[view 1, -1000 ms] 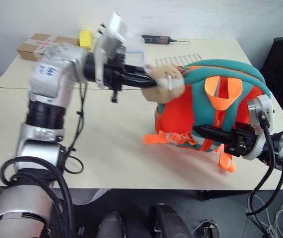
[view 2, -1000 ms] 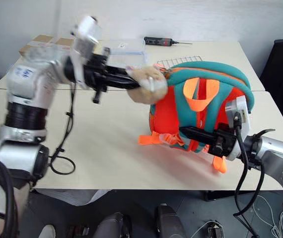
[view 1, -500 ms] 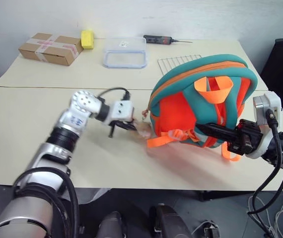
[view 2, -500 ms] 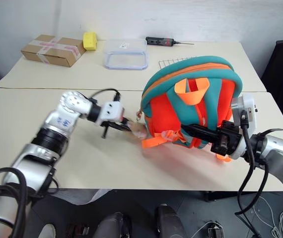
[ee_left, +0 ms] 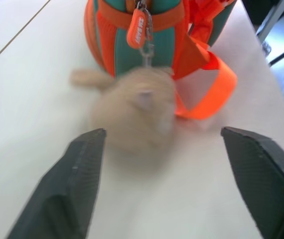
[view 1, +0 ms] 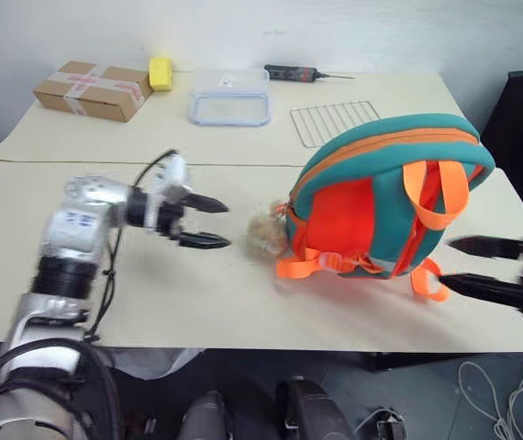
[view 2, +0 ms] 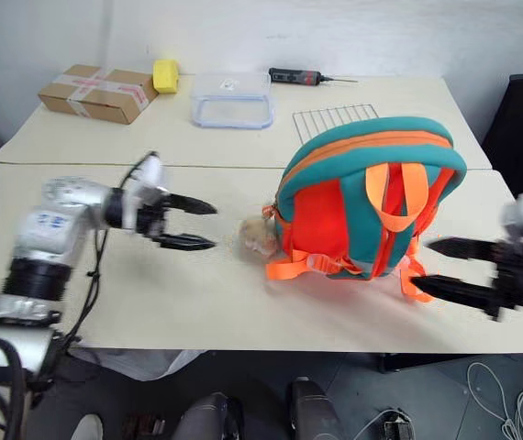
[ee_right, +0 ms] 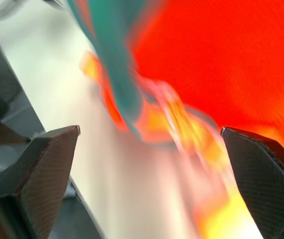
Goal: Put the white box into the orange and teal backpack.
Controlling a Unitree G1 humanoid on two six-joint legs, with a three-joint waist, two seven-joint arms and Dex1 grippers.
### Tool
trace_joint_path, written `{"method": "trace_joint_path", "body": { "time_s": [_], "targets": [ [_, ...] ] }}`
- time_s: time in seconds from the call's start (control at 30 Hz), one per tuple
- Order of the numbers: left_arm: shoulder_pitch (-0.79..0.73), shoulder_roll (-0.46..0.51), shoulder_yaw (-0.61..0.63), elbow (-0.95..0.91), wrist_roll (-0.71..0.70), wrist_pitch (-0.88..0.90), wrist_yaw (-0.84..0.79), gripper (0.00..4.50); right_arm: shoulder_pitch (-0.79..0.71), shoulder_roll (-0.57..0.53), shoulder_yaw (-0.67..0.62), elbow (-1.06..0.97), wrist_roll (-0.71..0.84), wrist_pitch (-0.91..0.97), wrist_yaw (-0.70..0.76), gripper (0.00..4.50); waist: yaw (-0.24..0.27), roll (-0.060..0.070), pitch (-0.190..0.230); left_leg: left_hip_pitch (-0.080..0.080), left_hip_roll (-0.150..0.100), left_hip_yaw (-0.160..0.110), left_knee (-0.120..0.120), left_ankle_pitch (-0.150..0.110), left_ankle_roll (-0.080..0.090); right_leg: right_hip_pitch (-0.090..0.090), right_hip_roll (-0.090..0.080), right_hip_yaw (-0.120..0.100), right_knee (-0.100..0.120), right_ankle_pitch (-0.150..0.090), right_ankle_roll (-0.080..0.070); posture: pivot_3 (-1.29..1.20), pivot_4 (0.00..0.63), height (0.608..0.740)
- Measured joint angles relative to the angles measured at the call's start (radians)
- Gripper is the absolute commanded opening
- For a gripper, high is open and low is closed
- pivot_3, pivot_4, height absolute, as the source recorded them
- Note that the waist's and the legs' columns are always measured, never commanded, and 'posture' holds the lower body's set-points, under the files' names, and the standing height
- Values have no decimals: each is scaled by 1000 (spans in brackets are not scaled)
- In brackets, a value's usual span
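Between my left gripper's two black fingers I see only bare tabletop; the jaws are spread wide and hold nothing, pointing across the table toward the bag. Just past the fingertips lies the tan plush toy, resting on the surface and hanging by a small chain from an orange zipper tag, clear of both fingers. It sits right against the orange and teal backpack, which stands upright near the table's front edge with its orange straps facing me and a loose strap loop spilling onto the table at its base. On the other side of the bag, my right gripper is also gaping, its fingers aimed at the backpack's lower corner but apart from it as far as I can judge; that wrist view is smeared, so I won't swear to the gap. Farther back I see a wire rack, a clear lidded container, a brown cardboard box, a yellow block and a dark tool. I cannot pick out the white box anywhere on the table
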Motion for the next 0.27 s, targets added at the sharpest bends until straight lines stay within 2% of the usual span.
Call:
{"method": "trace_joint_path", "body": {
  "time_s": [0.1, 0.2, 0.27],
  "targets": [
    [6, 79, 90, -38, -74, 106, 3, 4482, 33, -35, -118, 125, -48, -8, 132, 4500, 2, 0, 0, 3, 0, -1, 1, 0, 0, 5, 0, -1, -2, 0, 0, 0, 150, 740],
    [15, 150, 177, -56, -123, 167, 19, 4482, -26, -55, -185, 210, -54, 0, 161, 4500, -1, 0, 0, 10, 0, -2, -1, -1, 0, 13, 0, -2, -6, 0, 0, 0, 150, 740],
    [40, 179, 229, -74, -125, 142, 56, 4482, -74, -52, -199, 249, -46, 21, 144, 4500, -4, 0, 0, 11, 0, -2, -2, -1, 0, 14, 0, -2, -6, 0, 0, 0, 150, 740]
  ]
}}
